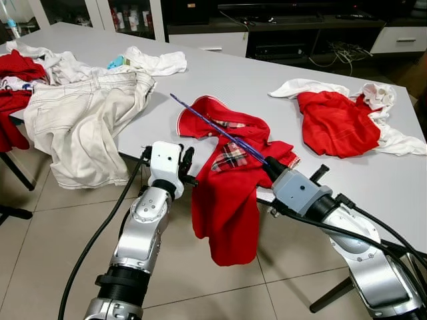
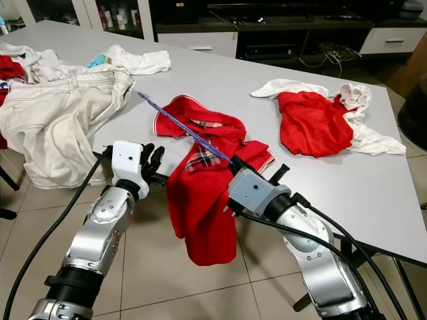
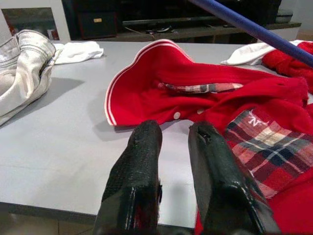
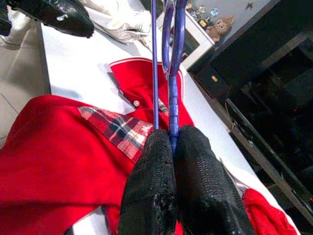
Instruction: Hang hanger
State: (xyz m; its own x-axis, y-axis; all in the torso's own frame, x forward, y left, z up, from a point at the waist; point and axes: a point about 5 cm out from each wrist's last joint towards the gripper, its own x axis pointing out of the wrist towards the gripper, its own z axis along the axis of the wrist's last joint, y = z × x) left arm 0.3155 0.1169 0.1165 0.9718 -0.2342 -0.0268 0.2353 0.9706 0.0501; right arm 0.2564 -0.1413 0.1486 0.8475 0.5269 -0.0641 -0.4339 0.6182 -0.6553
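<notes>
Hanger (image 1: 217, 131), one, blue, pinched by right end effector (image 4: 171, 147), left end effector (image 3: 168, 142) spread, several red garments (image 1: 230, 180) on table (image 1: 267, 73)

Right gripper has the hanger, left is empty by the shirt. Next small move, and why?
Probably bring the left gripper forward to pinch the red shirt at its collar. Its fingers are open at the table edge, and the right gripper holds the blue hanger above the collar, not yet inside.
</notes>
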